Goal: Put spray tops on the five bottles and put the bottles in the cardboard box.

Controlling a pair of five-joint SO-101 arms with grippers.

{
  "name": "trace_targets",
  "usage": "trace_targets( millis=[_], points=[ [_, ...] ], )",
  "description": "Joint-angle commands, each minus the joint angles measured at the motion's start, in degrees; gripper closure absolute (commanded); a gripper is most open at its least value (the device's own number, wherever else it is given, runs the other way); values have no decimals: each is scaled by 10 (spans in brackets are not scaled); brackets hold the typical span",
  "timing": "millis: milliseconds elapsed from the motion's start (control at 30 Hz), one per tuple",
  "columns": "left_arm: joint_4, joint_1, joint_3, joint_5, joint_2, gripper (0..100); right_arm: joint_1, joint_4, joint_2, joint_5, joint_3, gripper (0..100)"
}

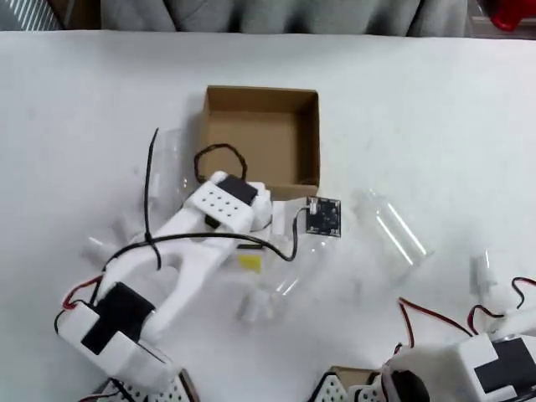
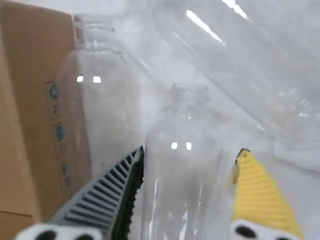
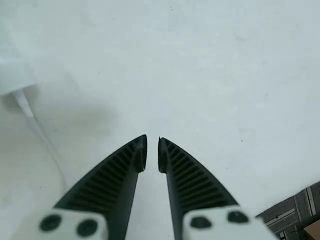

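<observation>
1. The left gripper point(image 2: 190, 150) has its fingers spread to either side of a clear bottle point(image 2: 182, 190). The grey pad lies against the glass and the yellow one sits just beside it (whether that pad touches, I cannot tell).
2. This bottle has no spray top and sits toward the middle of the table point(image 1: 435, 109), near the cardboard box point(image 1: 260, 142).
3. A second bottle point(image 2: 100, 115), also open at the neck, lies along the box's outer wall.
4. A third bottle point(image 1: 395, 233) lies on its side between the box and the table's right edge.
5. The right gripper point(image 3: 152, 140) hangs over bare tabletop near the front right corner, with its fingers pressed almost together and nothing between them.
6. A spray top point(image 3: 14, 77) lies close by.
</observation>
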Motion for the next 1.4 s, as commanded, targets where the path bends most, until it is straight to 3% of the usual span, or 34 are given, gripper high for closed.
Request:
trace_targets(
  millis=[0, 167, 367, 500, 767, 1033, 1200, 1367],
  points=[
    [4, -4, -34, -5, 29, 717, 1, -7, -29, 1, -4, 982],
    [-6, -8, -37, -4, 55, 724, 3, -7, -30, 1, -5, 982],
    [-3, -15, -38, -5, 55, 911, 6, -7, -30, 1, -5, 982],
    [-2, -11, -38, -3, 54, 924, 7, -6, -34, 1, -5, 982],
    [5, -9, -33, 68, -13, 924, 4, 0, -36, -3, -5, 982],
    [6, 36, 10, 159, -114, 924, -22, 84, -90, -4, -4, 982],
    [-11, 30, 11, 235, -145, 924, -72, 151, -130, -5, -4, 981],
    [-44, -8, 11, 302, -149, 924, -146, 166, -125, -71, 14, 980]
  ],
)
